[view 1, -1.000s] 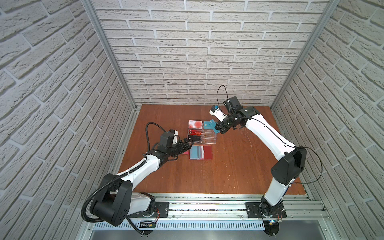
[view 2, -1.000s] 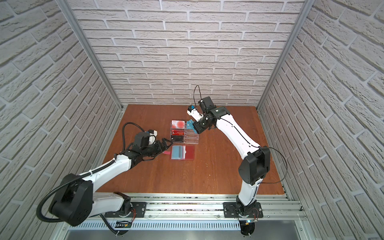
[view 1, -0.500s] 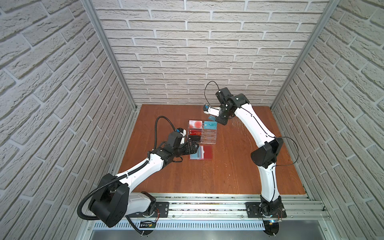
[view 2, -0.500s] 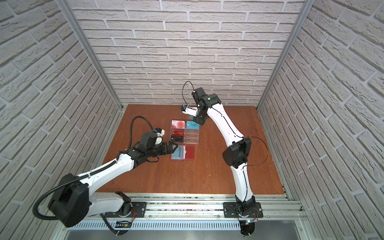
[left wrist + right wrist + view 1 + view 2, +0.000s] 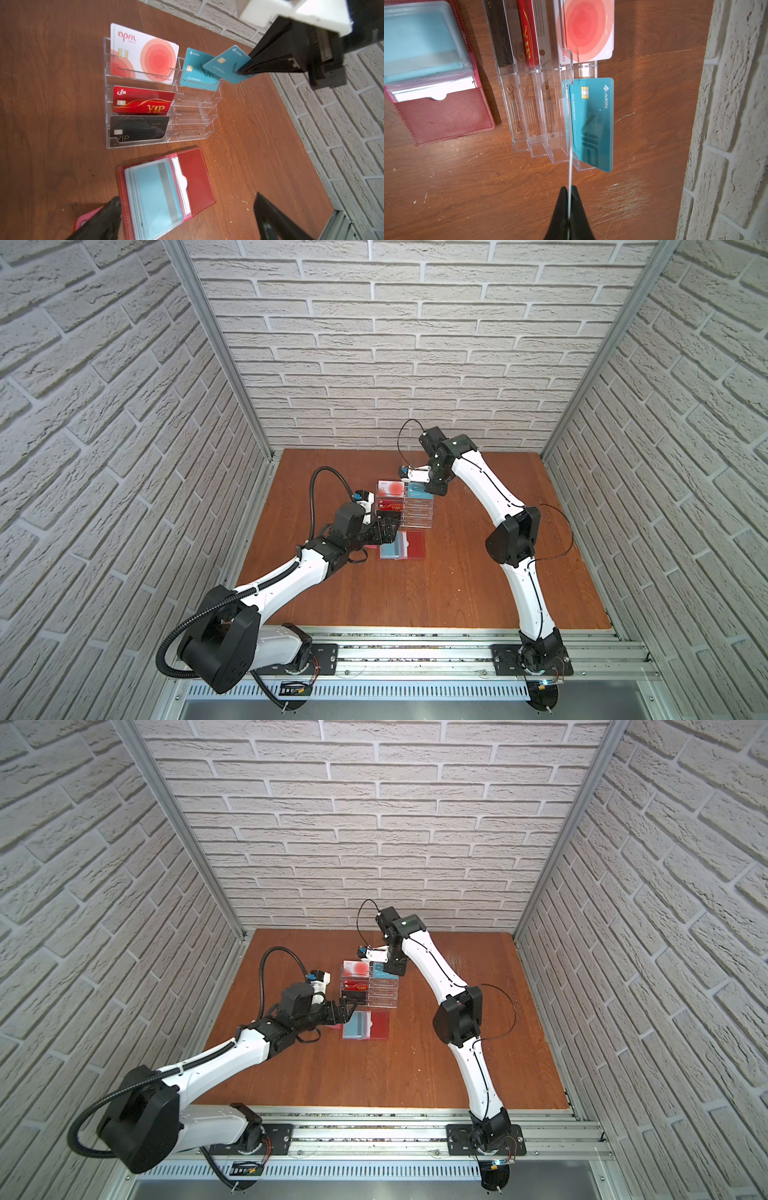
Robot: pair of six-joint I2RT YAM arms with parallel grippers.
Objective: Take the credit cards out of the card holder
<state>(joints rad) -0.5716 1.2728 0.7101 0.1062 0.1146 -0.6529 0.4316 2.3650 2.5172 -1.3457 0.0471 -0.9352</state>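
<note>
The red card holder [image 5: 409,545] [image 5: 374,1025] [image 5: 197,178] [image 5: 446,118] lies open on the table. A teal credit card [image 5: 153,193] [image 5: 419,35] shows through its top clear sleeve, and a white edge [image 5: 182,180] sticks out of its red pocket. My left gripper [image 5: 388,531] [image 5: 347,1011] [image 5: 187,199] is open, with its fingers on either side of the holder's near end. My right gripper [image 5: 432,489] [image 5: 392,969] [image 5: 569,188] is shut on another teal credit card [image 5: 225,64]. The right wrist view shows that card edge-on [image 5: 570,166], above the stand's back right slot.
A clear acrylic tiered stand [image 5: 193,122] [image 5: 529,116] stands just behind the holder. It holds a white-and-red card [image 5: 145,56], a red VIP card [image 5: 143,101], a black VIP card [image 5: 139,126] and a teal card [image 5: 197,70]. The brick wall [image 5: 726,104] is close behind.
My left gripper has moved right, up to the card holder's edge. My right arm has folded its elbow inward, keeping the teal card over the stand's back right corner.
</note>
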